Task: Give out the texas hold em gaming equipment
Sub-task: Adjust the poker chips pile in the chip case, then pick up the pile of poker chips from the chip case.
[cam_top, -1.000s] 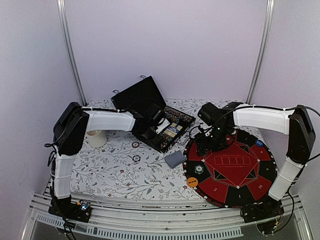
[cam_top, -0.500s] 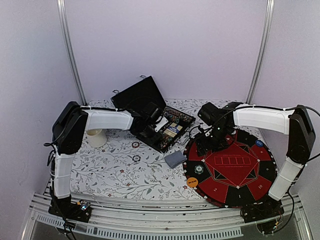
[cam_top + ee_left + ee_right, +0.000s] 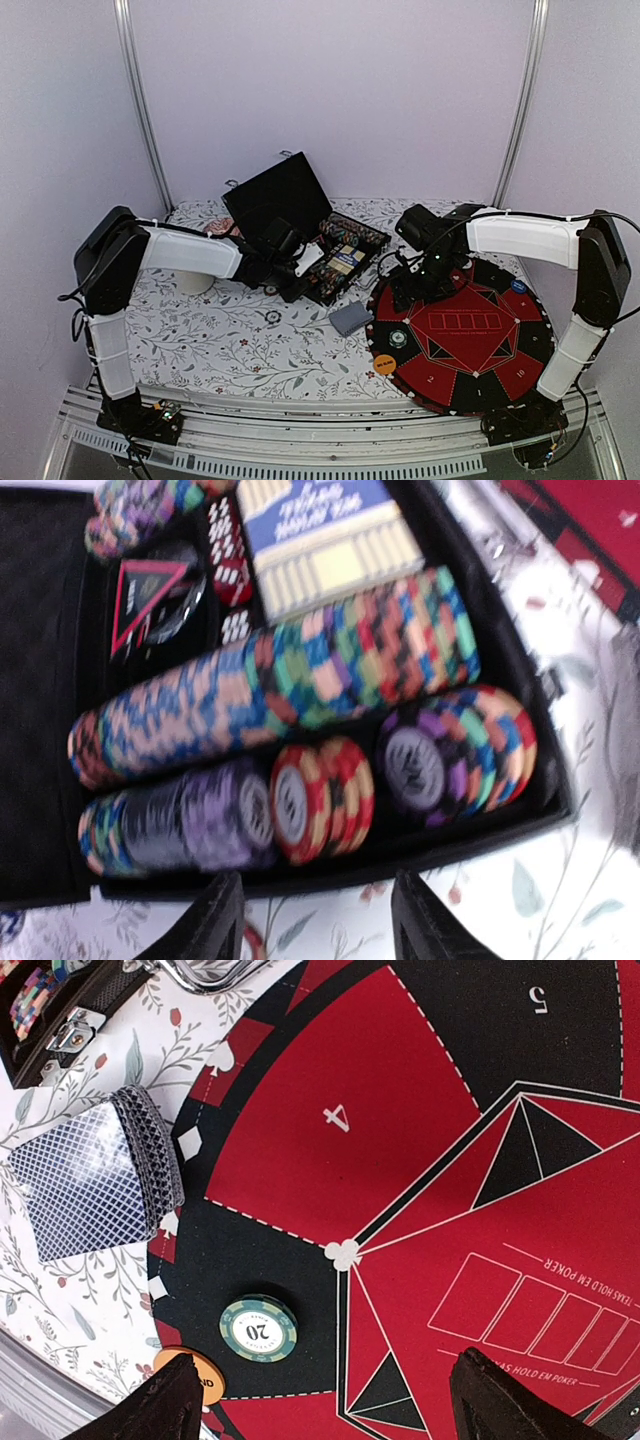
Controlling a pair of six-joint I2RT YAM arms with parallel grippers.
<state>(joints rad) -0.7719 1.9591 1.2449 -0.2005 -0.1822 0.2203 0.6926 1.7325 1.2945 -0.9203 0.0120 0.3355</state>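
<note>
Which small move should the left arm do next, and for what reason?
Probably ease the left gripper forward over the wall of the case and down onto the red-and-white chips at the front. Its jaws stand open and empty just outside the case, those chips lie nearest, and only one green chip shows on the mat.
</note>
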